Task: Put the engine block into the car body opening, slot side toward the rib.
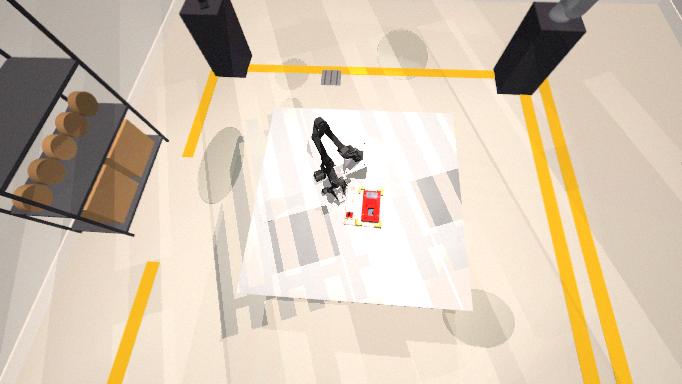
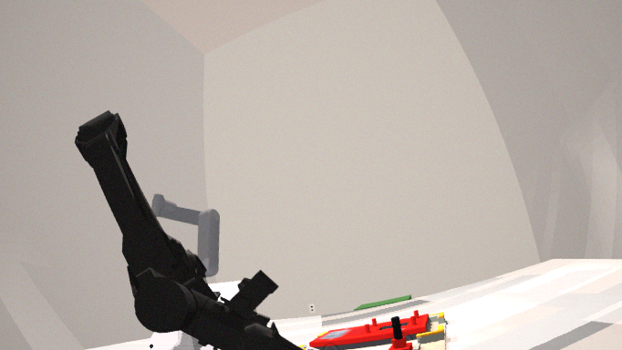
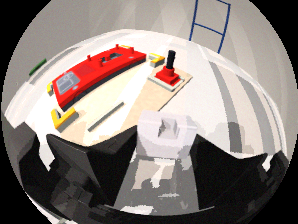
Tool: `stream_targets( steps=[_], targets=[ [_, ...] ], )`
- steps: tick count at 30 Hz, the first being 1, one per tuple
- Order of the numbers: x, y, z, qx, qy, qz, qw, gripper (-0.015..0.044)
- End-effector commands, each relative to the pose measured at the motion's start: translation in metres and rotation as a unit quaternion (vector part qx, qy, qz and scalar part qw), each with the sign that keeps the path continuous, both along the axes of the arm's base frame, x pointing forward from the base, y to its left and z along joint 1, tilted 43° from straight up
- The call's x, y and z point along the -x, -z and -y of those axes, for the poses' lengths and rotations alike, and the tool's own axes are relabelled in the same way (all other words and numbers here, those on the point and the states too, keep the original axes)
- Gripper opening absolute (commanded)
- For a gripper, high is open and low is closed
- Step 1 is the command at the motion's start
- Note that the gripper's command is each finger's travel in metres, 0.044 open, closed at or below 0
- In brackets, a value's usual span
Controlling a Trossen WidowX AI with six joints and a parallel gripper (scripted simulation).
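Holding the pale engine block [image 1: 342, 199] [image 3: 167, 132], with a dark hollow visible in its face. Is pinching it between the two black fingers of the gripper [image 1: 336, 195] [image 2: 288, 344] [image 3: 166, 144], with one finger at each side. Keeping the block outside the opening [image 1: 371, 212] [image 2: 394, 325] [image 3: 111, 57] of the red car body [image 1: 371, 201] [image 2: 356, 336] [image 3: 95, 77], apart from the car. Cannot tell exactly which way the slot is facing. Around the car, showing yellow corner pieces [image 1: 381, 191] [image 2: 430, 334] [image 3: 65, 120]. Beside it, showing a red stand with a black upright peg [image 1: 349, 215] [image 2: 396, 343] [image 3: 169, 77] and, in the wrist view, a thin grey strip [image 3: 106, 116]. Having all of these on the white table [image 1: 400, 280] [image 2: 502, 310]. Farther out, showing a green flat piece [image 2: 383, 303] [image 3: 37, 67] behind the car in the exterior view. In the top view, at the left side of the picture, showing a dark shelf rack [image 1: 145, 120] with round and square brown things, well apart from the table.
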State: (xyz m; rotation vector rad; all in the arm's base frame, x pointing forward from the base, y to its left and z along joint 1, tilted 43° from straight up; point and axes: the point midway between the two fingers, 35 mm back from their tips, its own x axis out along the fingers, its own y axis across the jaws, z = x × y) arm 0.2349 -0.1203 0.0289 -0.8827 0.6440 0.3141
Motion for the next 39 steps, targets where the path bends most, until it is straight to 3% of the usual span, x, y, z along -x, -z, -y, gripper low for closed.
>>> stream_targets(
  steps=[1,20,36,39],
  targets=[
    [0.0008,0.0015,0.0021,0.002,0.007,-0.005,1.000,0.0000],
    [0.0008,0.0015,0.0021,0.002,0.007,-0.005,1.000,0.0000],
    [-0.0001,0.0003,0.0000,0.000,0.000,0.000,1.000,0.0420],
    [-0.0001,0.0003,0.0000,0.000,0.000,0.000,1.000,0.0440]
  ],
)
